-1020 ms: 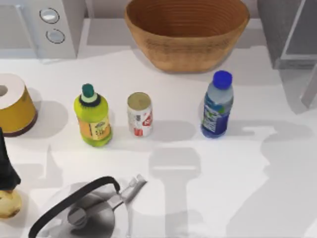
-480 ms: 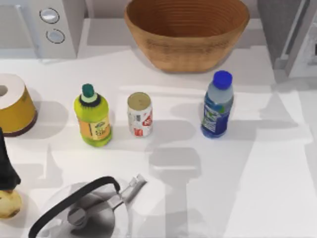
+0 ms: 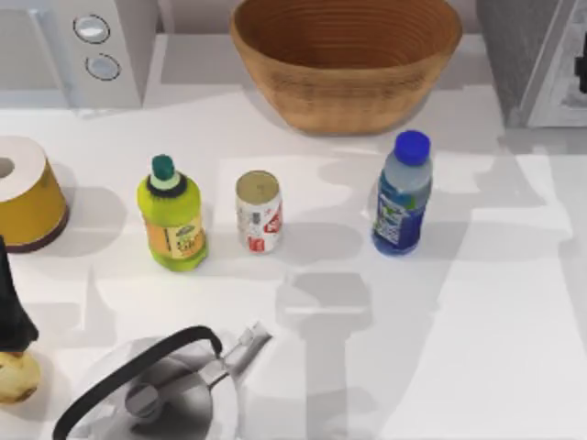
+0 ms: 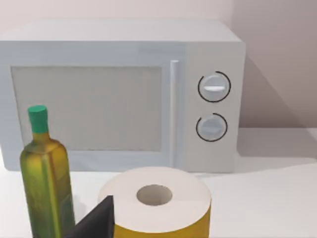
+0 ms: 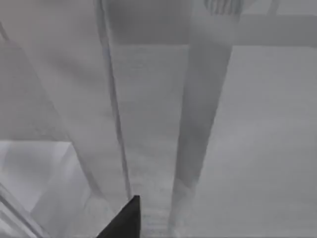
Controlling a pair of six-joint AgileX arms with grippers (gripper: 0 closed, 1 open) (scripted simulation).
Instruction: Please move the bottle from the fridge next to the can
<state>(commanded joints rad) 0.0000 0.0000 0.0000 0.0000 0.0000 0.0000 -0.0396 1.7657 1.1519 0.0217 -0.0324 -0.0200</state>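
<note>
From above, the bottle (image 3: 402, 194) stands upright on the table (image 3: 477, 348), a little right of centre, its blue-and-green label too small to read. The can (image 3: 259, 212) at its nine o'clock, apart from it, bears a red mark with no legible writing. The fridge (image 3: 537, 60) sits at the bottle's two o'clock. The left wrist view faces a microwave (image 4: 124, 94) with two unlabelled knobs; whether the left gripper (image 4: 96, 223) is wide or narrow cannot be told. The right wrist view looks on grey fridge panels; the right gripper (image 5: 124, 220) likewise cannot be judged.
</note>
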